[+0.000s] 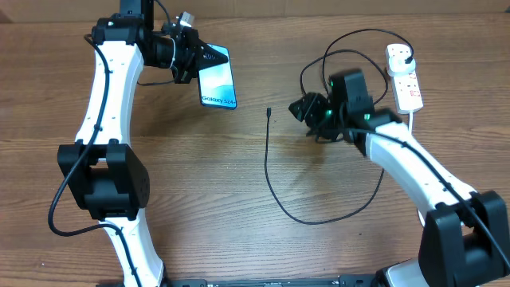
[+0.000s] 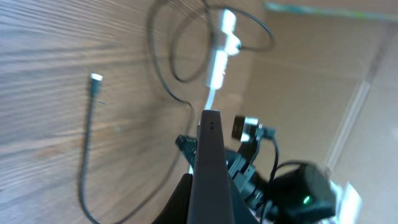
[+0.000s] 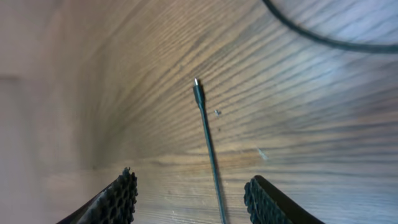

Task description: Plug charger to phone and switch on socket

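Observation:
My left gripper (image 1: pixel 209 56) is shut on the phone (image 1: pixel 218 80) at its top end; the blue-white "Galaxy" screen faces up. In the left wrist view the phone (image 2: pixel 210 163) shows edge-on between the fingers. The charger, a thin black cable (image 1: pixel 275 179), lies on the table, with its connector tip (image 1: pixel 268 111) right of the phone and its plug in the socket (image 1: pixel 403 76), a white power strip at the far right. My right gripper (image 1: pixel 301 108) is open, just right of the tip. In the right wrist view the tip (image 3: pixel 197 87) and cable lie between the open fingers (image 3: pixel 193 198).
The cable forms loops (image 1: pixel 351 60) near the power strip and a wide curve (image 1: pixel 335 215) on the wooden table (image 1: pixel 207 199). The power strip's thick white cord (image 1: pixel 411 119) runs down beside my right arm. A cardboard wall (image 1: pixel 263 6) stands along the back.

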Robot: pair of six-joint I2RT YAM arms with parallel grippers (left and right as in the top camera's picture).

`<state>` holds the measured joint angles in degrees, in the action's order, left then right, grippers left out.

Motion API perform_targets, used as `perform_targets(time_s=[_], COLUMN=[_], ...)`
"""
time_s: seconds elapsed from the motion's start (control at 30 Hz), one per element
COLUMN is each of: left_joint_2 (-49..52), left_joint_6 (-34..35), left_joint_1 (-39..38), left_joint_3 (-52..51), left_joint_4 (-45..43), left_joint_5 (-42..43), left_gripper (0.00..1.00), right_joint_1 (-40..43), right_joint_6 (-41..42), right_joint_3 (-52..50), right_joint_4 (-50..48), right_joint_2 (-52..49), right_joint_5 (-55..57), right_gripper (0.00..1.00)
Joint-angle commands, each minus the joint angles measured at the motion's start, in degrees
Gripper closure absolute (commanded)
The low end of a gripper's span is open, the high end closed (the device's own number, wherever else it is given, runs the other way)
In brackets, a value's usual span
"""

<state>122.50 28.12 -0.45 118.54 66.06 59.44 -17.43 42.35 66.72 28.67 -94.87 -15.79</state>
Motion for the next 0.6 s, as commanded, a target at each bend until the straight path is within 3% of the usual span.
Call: perform_targets(time_s=[0.0, 0.13, 0.43, 0.5, 0.57], left_joint_2=[0.0, 0.0, 0.0, 0.0, 0.0], left_joint_6=[-5.1, -3.9, 9.2, 9.4, 9.1], left_joint_1=[1.8, 4.5, 11.6, 12.3, 12.7], left_joint_3=[0.4, 0.4, 0.4, 0.4, 0.4], left_joint_4=[1.4, 1.6, -1.6, -1.7, -1.6], left_joint_5=[8.4, 8.3, 6.8, 5.4, 3.4], left_gripper=[0.96, 0.96, 0.96, 0.96, 0.96], right_joint_1=[-1.3, -2.6, -6.8, -7.4, -7.6], right_joint_6=[-10.2, -13.2, -20.4, -21.8, -23.0], right_joint_3=[8.5, 14.1, 27.6, 29.6, 30.2], right_joint_4=[5.6, 11.2, 18.9, 19.3, 19.0], right_joint_2=[1.0, -0.5, -14.5, -17.4, -19.8], right_joint_5=[5.7, 7.7, 8.3, 8.3, 8.3], right_gripper=[0.44, 0.44, 0.43, 0.38, 0.25])
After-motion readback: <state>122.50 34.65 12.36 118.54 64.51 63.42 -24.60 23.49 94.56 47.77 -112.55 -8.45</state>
